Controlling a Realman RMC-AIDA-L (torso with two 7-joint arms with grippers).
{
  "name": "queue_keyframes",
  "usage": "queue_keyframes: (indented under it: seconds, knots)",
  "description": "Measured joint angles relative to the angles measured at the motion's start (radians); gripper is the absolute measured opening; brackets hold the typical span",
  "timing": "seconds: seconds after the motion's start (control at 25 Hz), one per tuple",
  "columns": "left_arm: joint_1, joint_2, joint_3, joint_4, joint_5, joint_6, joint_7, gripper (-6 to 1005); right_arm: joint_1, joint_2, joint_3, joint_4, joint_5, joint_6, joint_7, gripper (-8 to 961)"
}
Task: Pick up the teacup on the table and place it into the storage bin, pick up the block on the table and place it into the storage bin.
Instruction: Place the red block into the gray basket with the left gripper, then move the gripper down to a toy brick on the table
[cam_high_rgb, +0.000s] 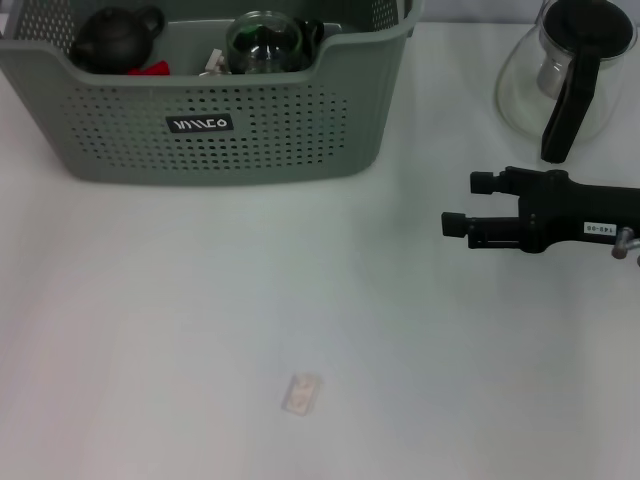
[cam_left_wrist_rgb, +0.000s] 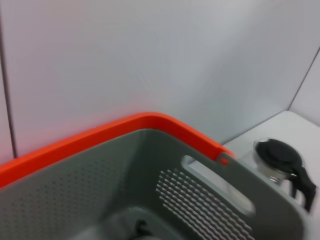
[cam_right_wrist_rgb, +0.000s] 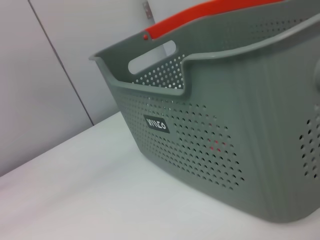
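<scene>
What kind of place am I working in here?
Likely a lab test bench, not a kitchen: a plain white table against blank wall panels, holding only a storage bin, glass pot and small pale object.

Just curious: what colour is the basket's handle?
Bright orange-red handle on the grey-green storage bin; clearest in the right wrist view.

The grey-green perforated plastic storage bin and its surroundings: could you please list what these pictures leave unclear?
- Grey-green perforated plastic storage bin contents: head view's top edge and the front wall hide most; a dark teapot and a red item show.
- Small pale object on the table: too small to identify.
- Left gripper: in no view.
- Right gripper: open, empty.
</scene>
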Motion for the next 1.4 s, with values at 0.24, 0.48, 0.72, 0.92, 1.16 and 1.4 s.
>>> queue_keyframes:
  seconds: [0.24,0.48,0.72,0.92,1.16,1.4]
  knots:
    - [-0.033,0.026,0.101,-0.194,0.021,-0.199,0.025,206,0.004,0.003,-0.002,0.004,0.0,-0.006,-0.005,908]
    - [-0.045,0.025,0.131,-0.195,0.05,-0.212,0.032,435,0.003,0.003,-0.002,0.001,0.0,-0.013,0.0,908]
    - [-0.025,-0.013,0.131,-0.012,-0.106,0.109,0.147,552,0.003,0.0,0.0,0.004,0.0,-0.014,0.003,907]
    - [0.086,-0.122,0.255,0.249,-0.142,0.276,0.275,730,0.001,0.0,0.004,0.007,0.0,-0.014,0.005,907]
    - [0.28,-0.173,0.592,0.447,-0.084,0.259,0.358,898,-0.004,-0.001,0.007,0.007,0.0,-0.012,0.02,906]
    - [0.306,-0.186,0.852,0.383,0.08,0.202,0.342,920,0.003,-0.002,0.007,0.008,0.001,-0.008,0.025,906]
